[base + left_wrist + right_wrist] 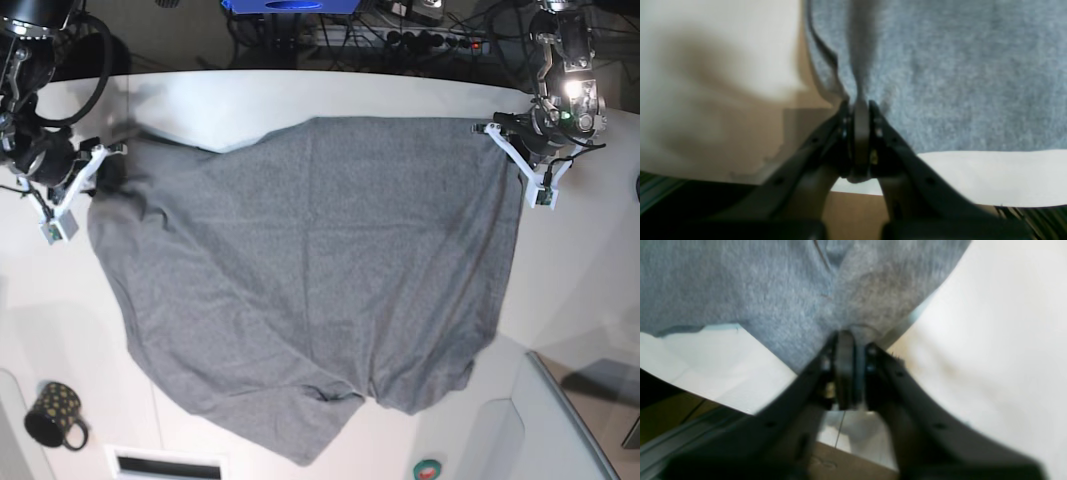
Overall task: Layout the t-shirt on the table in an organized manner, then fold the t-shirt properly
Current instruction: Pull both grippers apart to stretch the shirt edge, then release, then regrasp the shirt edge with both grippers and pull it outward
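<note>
The t-shirt (pixel 310 280) lies spread across the table (pixel 580 260), filling most of its middle, and I have a gripper at each of its two far corners. My left gripper (pixel 861 104) is pressed together on a bunched ridge of the grey cloth; from my left wrist the fabric rises out of the pinch in a narrow fold and fans away above and to the right, with white table showing below it. In the base view that gripper (pixel 497 130) sits at the shirt's upper right corner.

My right gripper (pixel 853 336) is at the opposite corner, on the base view's left (pixel 105 155). From my right wrist the cloth comes down to a point right at my fingertips and a small curl of it sits against the tips, and though the picture is blurred, the jaws are gripping the cloth.

The near hem hangs in uneven lobes toward the front edge. A dark spotted mug (pixel 54 414) stands well apart from the shirt, near the front left.
</note>
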You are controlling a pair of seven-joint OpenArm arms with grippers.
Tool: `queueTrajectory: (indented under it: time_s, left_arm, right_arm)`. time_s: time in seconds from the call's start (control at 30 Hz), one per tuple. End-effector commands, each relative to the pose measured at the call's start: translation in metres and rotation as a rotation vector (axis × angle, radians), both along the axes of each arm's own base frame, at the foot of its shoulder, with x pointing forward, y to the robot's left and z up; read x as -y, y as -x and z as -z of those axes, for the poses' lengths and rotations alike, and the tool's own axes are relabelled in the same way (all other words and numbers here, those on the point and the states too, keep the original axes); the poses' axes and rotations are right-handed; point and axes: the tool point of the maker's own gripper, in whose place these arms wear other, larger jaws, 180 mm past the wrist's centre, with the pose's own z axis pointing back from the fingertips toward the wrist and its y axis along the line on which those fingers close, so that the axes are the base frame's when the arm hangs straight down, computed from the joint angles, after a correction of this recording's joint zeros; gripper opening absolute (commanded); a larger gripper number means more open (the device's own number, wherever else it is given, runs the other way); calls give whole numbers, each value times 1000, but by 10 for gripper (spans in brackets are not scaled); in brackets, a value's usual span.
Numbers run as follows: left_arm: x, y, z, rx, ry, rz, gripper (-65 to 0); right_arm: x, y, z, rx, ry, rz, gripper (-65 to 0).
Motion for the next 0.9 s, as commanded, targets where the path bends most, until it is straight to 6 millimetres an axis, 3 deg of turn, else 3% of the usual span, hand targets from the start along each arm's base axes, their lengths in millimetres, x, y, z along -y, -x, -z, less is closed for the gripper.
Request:
queueTrajectory:
  time_s: [0.0, 0.07, 0.13, 0.27, 0.43, 0.47, 0.57, 0.73, 0.87]
  left_arm:
    - [-3, -8, -9, 32, -15, 5, -632]
    - [-2, -7, -8, 33, -12, 2, -453]
    - [-6, -6, -9, 35, -13, -15, -352]
    - [-42, 3, -20, 71, -35, -146, -382]
    - [-91, 20, -39, 110, -89, -291, -385]
    - [-97, 22, -41, 115, -94, -310, -385]
    - [-103, 14, -47, 145, -93, -333, -383]
    - [-100, 5, -49, 162, -79, -338, -383]
    - [-96, -12, -54, 203, -61, -339, -392]
  right_arm:
    - [6, -9, -10, 46, 2, 14, -444]
    - [6, -10, -10, 49, 2, 16, -321]
    - [9, -10, -11, 54, 3, 27, -233]
    - [36, -9, -19, 78, 24, 107, -219]
    - [84, -5, -33, 110, 81, 215, -210]
    - [85, -8, -35, 113, 88, 203, -210]
    - [68, -33, -43, 148, 82, 131, -210]
    - [20, -103, -58, 258, -3, 13, -216]
    - [6, -155, -41, 207, -119, 26, -228]
